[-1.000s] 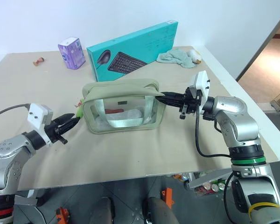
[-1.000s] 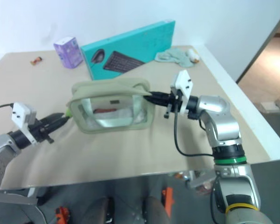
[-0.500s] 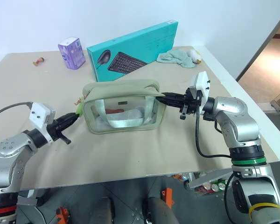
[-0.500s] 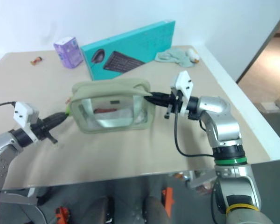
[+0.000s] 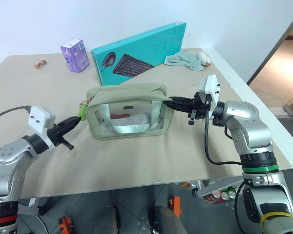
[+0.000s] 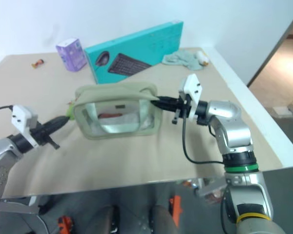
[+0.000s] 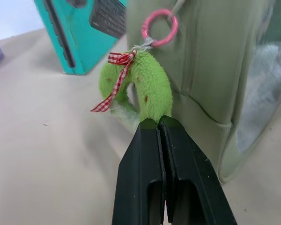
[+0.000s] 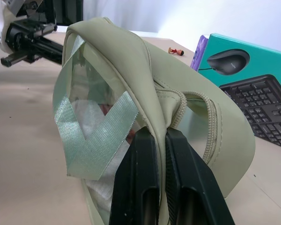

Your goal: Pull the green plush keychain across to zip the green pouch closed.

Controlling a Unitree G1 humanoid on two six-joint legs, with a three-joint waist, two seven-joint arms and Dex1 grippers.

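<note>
**Two grippers holding the green pouch and its plush keychain on a beige table**

Surface and room. A beige table (image 5: 136,161) with a white edge stands before a plain white wall; at the right a doorway opens onto a lighter floor. Toward the far side of the table lie a teal keyboard box (image 5: 139,51), a small purple carton (image 5: 74,55) to its left, a tiny object (image 5: 40,63) near the far left edge, and a pale mint-green cloth (image 5: 185,59) to the right of the box. The green pouch (image 5: 128,117) stands upright near the table's middle, its clear front panel facing the robot, with light contents visible inside.

Arms. The left gripper (image 5: 77,120) reaches in level from the left, pointing toward the pouch's left end. Its jaws are pressed together on the tip of the green plush keychain (image 7: 140,91), which hangs from a pink ring (image 7: 159,28) at that end of the pouch and carries a red checked ribbon (image 7: 113,77). The right gripper (image 5: 167,101) reaches in level from the right, pointing left, and its jaws pinch the fabric at the pouch's upper right end, beside the zipper (image 8: 210,136). In the right wrist view a light green strap (image 8: 91,140) crosses the clear panel just beside the pinched fabric.
</note>
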